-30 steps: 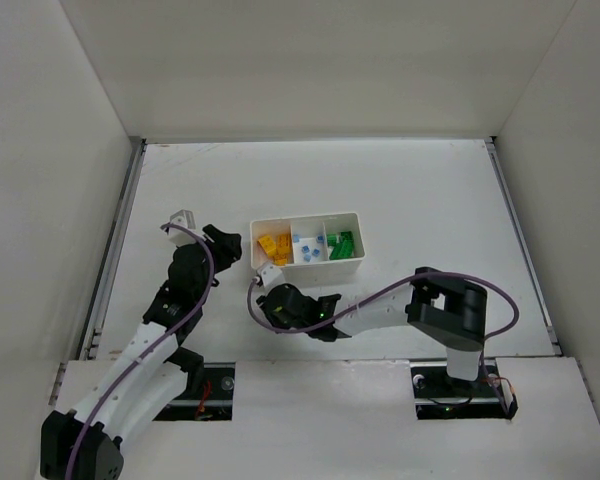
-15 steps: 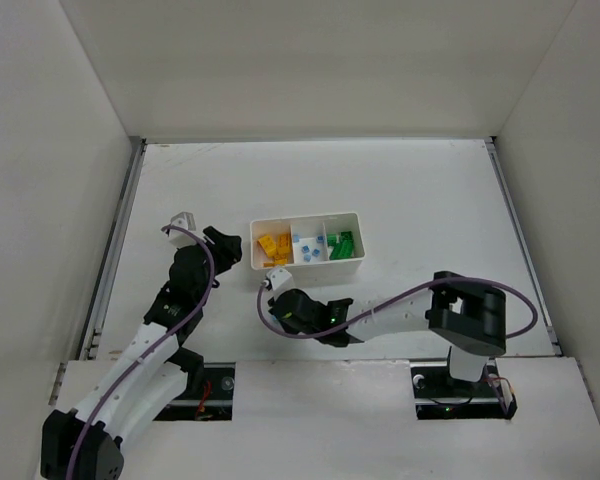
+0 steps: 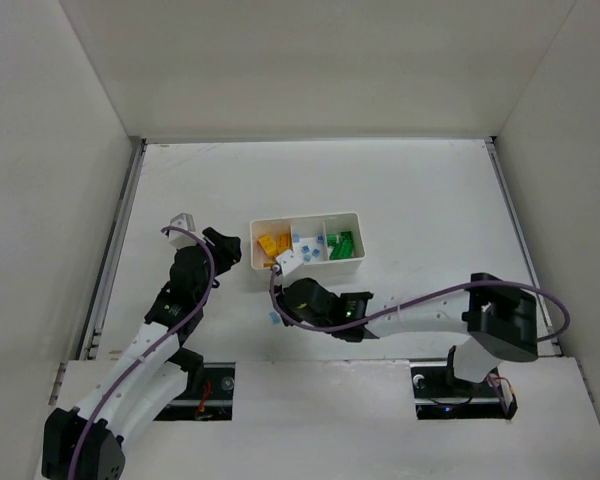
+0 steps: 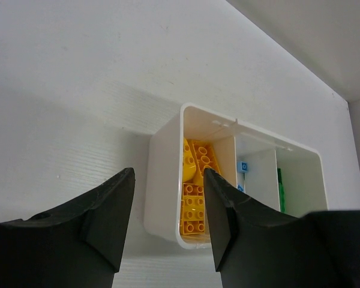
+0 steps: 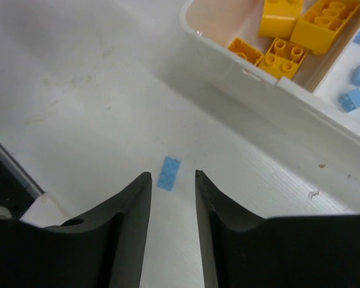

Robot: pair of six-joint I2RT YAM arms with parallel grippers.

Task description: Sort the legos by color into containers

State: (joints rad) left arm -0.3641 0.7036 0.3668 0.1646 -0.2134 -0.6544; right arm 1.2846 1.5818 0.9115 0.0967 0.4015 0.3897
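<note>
Right claw (image 5: 171, 177) gapes empty over the loose blue brick (image 5: 168, 173) at the tray's (image 5: 258, 78) seven o'clock; I'd straddle it squarely before closing.

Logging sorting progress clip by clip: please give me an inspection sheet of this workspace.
Surface: white table, faint scuffs.
Job's things: tray holds yellow bricks left, blue bricks middle, green bricks right; loose blue brick lies on the table outside it.
Clutter: nothing seen.
Claws: left claw open, empty, facing the tray's yellow end; right claw open, empty, above the loose blue brick.
Cables: left purple cable and right purple cable run along their arms.
Surroundings: white walls on three sides.
</note>
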